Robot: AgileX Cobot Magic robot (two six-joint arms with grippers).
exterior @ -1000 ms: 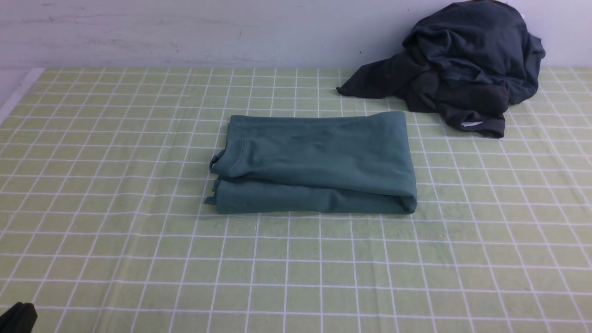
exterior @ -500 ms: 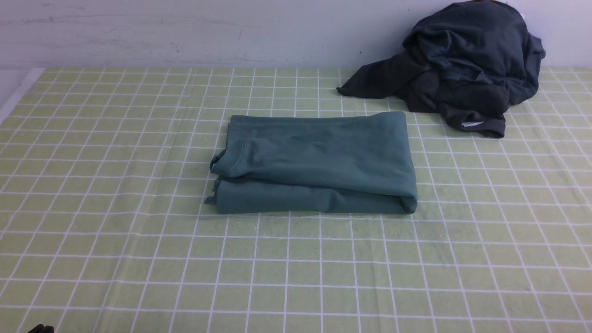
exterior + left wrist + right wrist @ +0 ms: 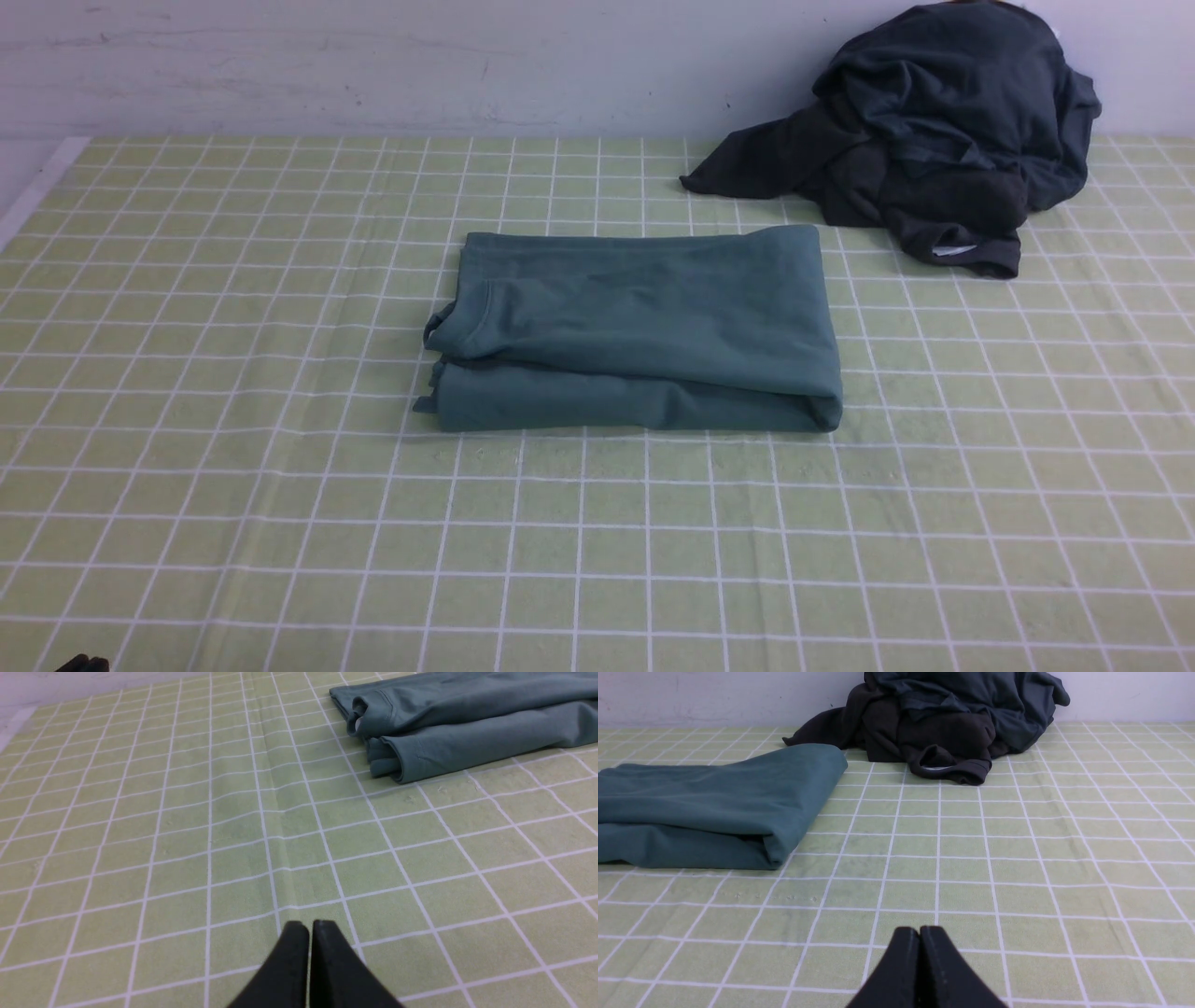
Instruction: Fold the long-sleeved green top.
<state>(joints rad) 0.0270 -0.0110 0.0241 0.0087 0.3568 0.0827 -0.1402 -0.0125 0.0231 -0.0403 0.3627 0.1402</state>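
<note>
Green top (image 3: pixel 644 327) was folded into a lopsided bundle, both claws closed
Left claw (image 3: pixel 310 931) and right claw (image 3: pixel 920 938) held nothing; checked cloth (image 3: pixel 597 523) lay beneath, pale wall (image 3: pixel 373 65) behind.

- A plain indoor work surface set against a pale wall (image 3: pixel 373 65) is seen, its wider surroundings out of frame; whether the room is a lab, a workshop or a home cannot be told.
- A green cloth with a white grid pattern (image 3: pixel 644 532) covers the surface, lightly creased, and runs up to the wall.
- Gray scuffs and thin dark streaks mark the wall's painted-looking face above the cloth.
- Dark garments (image 3: pixel 952 103) sit heaped at the far right, close to the wall, lending the spot the look of a clothes-folding station.
</note>
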